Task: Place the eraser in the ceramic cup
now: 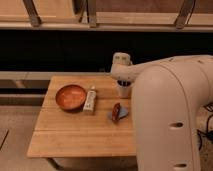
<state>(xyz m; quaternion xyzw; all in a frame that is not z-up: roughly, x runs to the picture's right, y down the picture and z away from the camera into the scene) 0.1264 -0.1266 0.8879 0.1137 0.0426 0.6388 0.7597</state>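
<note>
Ceramic cup (123, 89) is sitting at the far right of the wooden table (75, 132), partly covered by the white arm (170, 105) crossing in front; only its left side and dark inside are showing. Eraser: cannot tell which item it is. A white stick-like object (90, 99) is lying just beside the orange-brown bowl (70, 96); a small dark red and blue thing (117, 112) is resting nearer the arm. Gripper (121, 75) is hanging over the cup, mostly hidden behind the arm.
</note>
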